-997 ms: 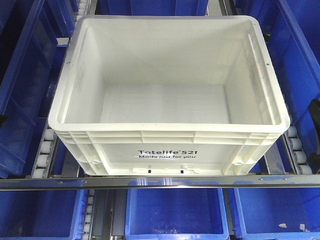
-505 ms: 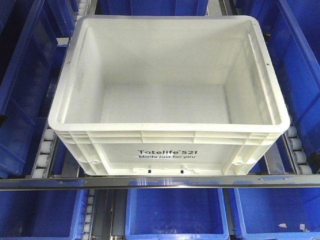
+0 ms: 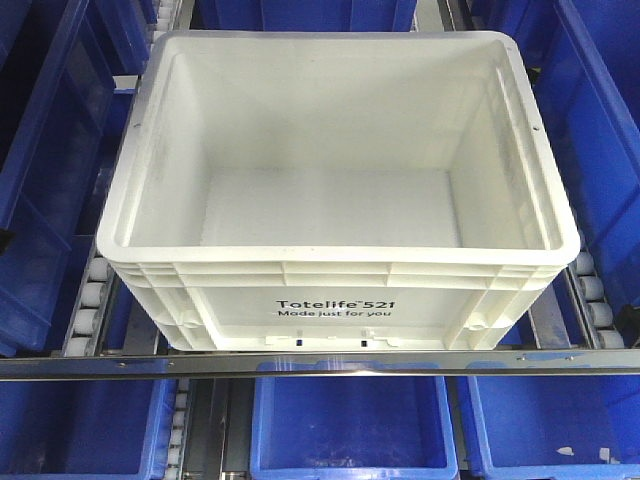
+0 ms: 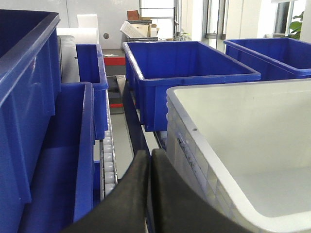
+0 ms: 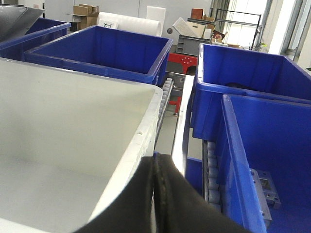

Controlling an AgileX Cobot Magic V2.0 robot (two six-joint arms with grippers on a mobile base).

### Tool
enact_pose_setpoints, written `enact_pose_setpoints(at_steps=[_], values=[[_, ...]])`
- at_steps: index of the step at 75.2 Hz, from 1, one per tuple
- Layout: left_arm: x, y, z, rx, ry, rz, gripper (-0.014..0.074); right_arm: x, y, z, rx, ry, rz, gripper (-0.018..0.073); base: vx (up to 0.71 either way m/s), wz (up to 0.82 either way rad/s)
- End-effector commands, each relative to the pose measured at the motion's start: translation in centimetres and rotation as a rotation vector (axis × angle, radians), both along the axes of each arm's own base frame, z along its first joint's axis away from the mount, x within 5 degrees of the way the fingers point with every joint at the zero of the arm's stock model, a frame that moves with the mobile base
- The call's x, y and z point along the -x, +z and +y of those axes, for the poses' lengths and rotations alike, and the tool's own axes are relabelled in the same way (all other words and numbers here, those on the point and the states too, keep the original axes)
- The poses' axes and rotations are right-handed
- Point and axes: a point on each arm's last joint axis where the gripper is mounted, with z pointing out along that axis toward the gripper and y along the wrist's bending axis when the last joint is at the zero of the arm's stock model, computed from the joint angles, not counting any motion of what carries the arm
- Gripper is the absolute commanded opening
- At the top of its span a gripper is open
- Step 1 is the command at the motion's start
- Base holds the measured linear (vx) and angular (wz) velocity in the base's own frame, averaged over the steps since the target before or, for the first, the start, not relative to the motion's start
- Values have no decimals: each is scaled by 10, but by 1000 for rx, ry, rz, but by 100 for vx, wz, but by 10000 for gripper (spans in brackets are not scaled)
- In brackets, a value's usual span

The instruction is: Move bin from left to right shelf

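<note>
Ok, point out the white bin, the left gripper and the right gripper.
white bin [image 3: 335,305]: front view, printed front wall.
left gripper [image 4: 150,160]: left wrist view, seam where the black fingertips meet.
right gripper [image 5: 155,167]: right wrist view, seam between the black fingertips.

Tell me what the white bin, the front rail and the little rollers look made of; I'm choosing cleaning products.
The white bin looks like moulded plastic: matte, ribbed rim, printed lettering, scuffed inner walls. The front rail appears to be metal, its bright surface mirroring the blue bins. The rollers seem pale plastic, though they are too small to be sure.
</note>
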Motion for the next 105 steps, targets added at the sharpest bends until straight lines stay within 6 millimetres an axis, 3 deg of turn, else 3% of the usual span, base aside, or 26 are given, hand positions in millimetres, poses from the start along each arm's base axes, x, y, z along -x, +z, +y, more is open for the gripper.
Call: enact_pose_setpoints(at_steps=[1,25,46,69,90,105], values=[[-1,14,2,20,27,-78,-8,-1,15,1,-12,7,-88,-8,0,0],[-1,15,0,-44,1,-111,-8,-1,15,1,-12,7,-88,-8,0,0],[0,4,-1,-60,-9,-26,-8,-1,15,1,-12,7,-88,-8,0,0],[21,-67,2,-49,-7,-110,-8,-1,15,1,-12,7,-88,-8,0,0],[40,-64,5,-40,-3,-205,-8,-1,15,1,-12,7,-88,-8,0,0],[39,-68,5,-47,-4,-159,-8,-1,15,1,-12,7,-88,-8,0,0]])
